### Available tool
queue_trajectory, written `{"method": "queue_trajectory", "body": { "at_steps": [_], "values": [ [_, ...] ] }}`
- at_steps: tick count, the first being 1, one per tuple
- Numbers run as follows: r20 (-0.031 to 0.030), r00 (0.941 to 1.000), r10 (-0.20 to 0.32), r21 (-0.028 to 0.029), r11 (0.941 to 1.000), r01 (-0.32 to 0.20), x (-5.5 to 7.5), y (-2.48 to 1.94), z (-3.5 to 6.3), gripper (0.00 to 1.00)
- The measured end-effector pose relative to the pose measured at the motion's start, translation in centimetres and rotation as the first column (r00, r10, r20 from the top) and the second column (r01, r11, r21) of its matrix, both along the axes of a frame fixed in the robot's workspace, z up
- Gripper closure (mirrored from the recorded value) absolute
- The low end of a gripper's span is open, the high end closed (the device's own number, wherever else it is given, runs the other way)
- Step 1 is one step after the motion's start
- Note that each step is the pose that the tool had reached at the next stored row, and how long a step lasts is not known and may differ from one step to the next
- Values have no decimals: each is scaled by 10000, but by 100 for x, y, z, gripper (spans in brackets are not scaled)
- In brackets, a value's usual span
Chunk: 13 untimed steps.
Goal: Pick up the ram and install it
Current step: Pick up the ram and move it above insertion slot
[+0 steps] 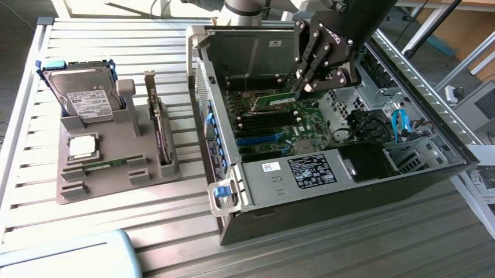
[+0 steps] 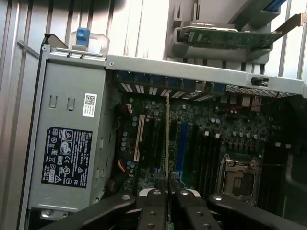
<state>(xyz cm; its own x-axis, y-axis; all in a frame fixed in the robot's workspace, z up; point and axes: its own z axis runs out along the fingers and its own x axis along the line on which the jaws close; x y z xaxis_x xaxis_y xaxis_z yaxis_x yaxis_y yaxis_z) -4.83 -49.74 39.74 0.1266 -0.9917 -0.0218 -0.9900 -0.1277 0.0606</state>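
My gripper [image 1: 306, 87] hangs above the open computer case [image 1: 232, 191], above the motherboard [image 1: 298, 124]. It is shut on the ram [image 1: 277, 100], a thin green stick that juts from the fingers toward the exterior view's left, over the black memory slots [image 1: 267, 120]. In the wrist view the ram [image 2: 167, 136] is seen edge-on, a narrow strip clamped between the two fingers of the gripper [image 2: 167, 187]. It hovers over the board. It touches no slot.
A grey holder [image 1: 116, 174] at the exterior view's left carries a hard drive [image 1: 85, 95], a silver processor chip [image 1: 83, 146] and an expansion card [image 1: 157, 124]. Inside the case are the power supply [image 1: 309, 171], the processor socket [image 2: 237, 175] and blue cables [image 1: 398, 124]. The case walls stand below the gripper.
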Motion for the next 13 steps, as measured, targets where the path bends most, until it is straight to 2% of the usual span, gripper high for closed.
{"method": "queue_trajectory", "body": {
  "at_steps": [4,7,8,11,13],
  "values": [
    [-1,10000,0,1,10000,0,185,50,-27,87],
    [-1,10000,-1,-7,10000,1,265,135,-44,87],
    [-1,10000,-1,-8,10000,1,294,170,-51,87],
    [-1,10000,0,-22,10000,0,396,349,-80,87],
    [-1,10000,-1,-28,10000,1,435,423,-90,87]
  ]
}}
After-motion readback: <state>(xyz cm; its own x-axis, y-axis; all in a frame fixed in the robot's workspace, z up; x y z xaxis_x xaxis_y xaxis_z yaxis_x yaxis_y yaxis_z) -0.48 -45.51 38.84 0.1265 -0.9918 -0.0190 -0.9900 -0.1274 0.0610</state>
